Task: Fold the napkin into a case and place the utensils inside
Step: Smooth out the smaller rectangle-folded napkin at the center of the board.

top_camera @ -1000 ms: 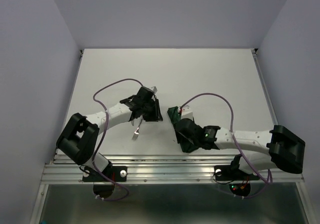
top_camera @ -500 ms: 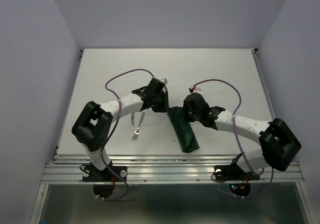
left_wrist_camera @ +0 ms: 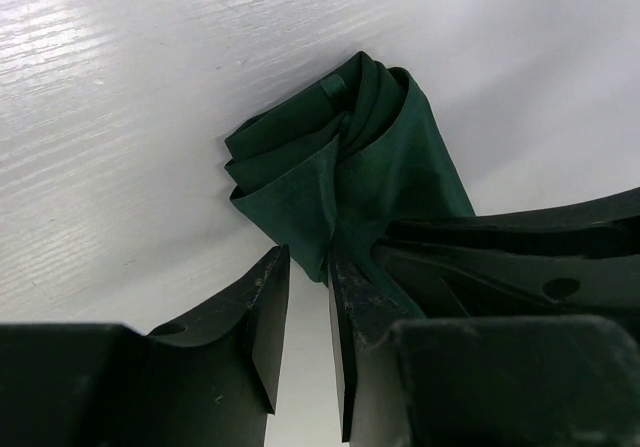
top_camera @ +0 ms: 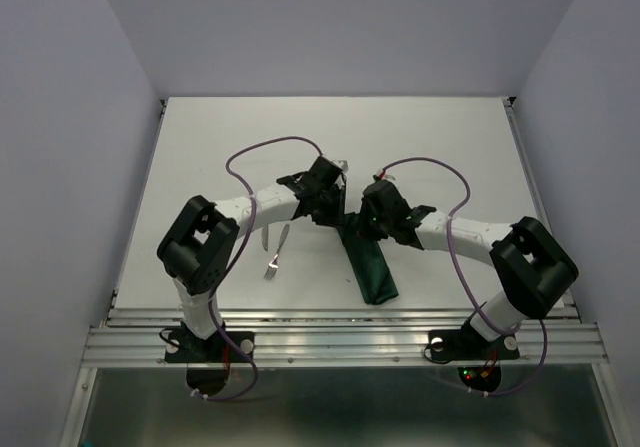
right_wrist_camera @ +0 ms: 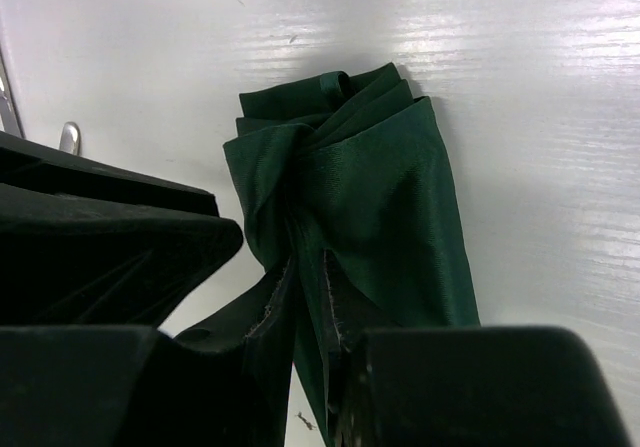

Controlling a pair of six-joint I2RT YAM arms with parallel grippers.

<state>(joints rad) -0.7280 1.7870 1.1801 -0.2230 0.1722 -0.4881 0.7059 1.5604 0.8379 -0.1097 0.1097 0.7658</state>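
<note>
The dark green napkin [top_camera: 372, 272] lies on the table as a narrow folded strip, its far end bunched [left_wrist_camera: 330, 157]. My right gripper [right_wrist_camera: 308, 262] is shut on a fold at that bunched end [right_wrist_camera: 340, 187]. My left gripper [left_wrist_camera: 307, 252] stands just to its left, jaws a little apart with white table showing between them and the cloth's edge at their tips. In the top view both grippers [top_camera: 328, 212] [top_camera: 368, 225] meet over the strip's far end. The fork [top_camera: 274, 255] and the knife [top_camera: 262, 235] lie on the table left of the napkin, apart from it.
The white table [top_camera: 450, 147] is walled by lavender panels on three sides. A metal rail [top_camera: 340, 327] runs along the near edge by the arm bases. Purple cables loop above both arms. The two wrists crowd each other over the cloth.
The right arm swung from the napkin's middle to its far end and shut on the cloth. The left gripper moved right to the same end, its jaws narrowing.
</note>
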